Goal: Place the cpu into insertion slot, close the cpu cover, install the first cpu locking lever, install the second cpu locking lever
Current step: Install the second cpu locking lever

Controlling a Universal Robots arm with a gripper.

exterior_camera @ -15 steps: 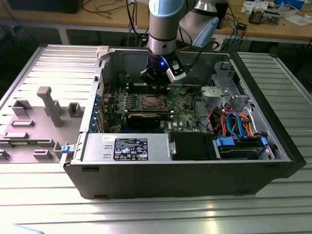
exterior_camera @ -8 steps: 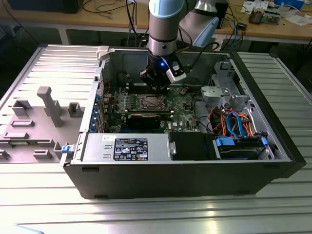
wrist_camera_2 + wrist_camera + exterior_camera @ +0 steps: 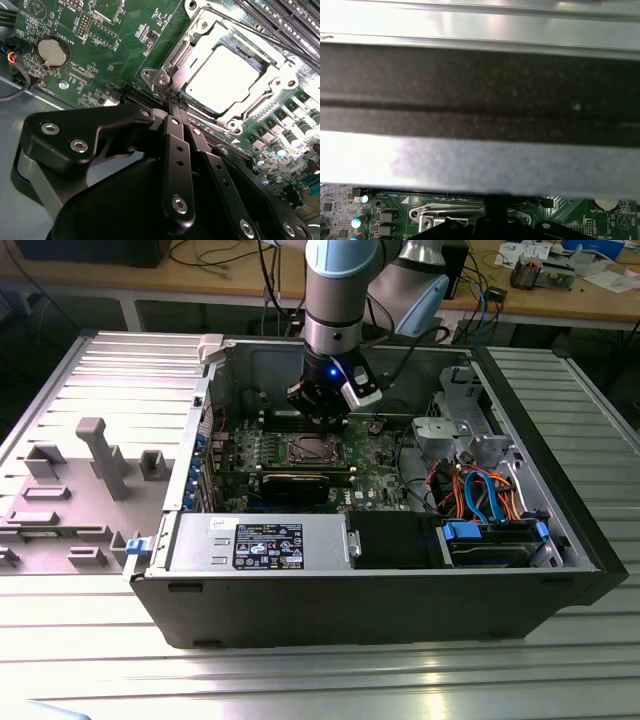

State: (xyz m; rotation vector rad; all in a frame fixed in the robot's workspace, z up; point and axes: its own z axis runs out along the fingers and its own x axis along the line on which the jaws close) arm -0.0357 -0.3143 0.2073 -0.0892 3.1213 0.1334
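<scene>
A small flat square silver-grey cpu [image 3: 227,75] sits in the silver-rimmed square insertion slot [image 3: 195,22] on the green motherboard [image 3: 120,45], framed by the silver windowed cpu cover [image 3: 272,62], while the black gripper [image 3: 176,106], fingers pressed together, touches the slot's near corner inside the open computer case [image 3: 400,600].

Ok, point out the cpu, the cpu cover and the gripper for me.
cpu [image 3: 223,75], second wrist view, middle of its pale metal top.
cpu cover [image 3: 192,41], second wrist view, silver frame edge beside the chip.
gripper [image 3: 175,106], second wrist view, its black fingertips pressed together.
</scene>
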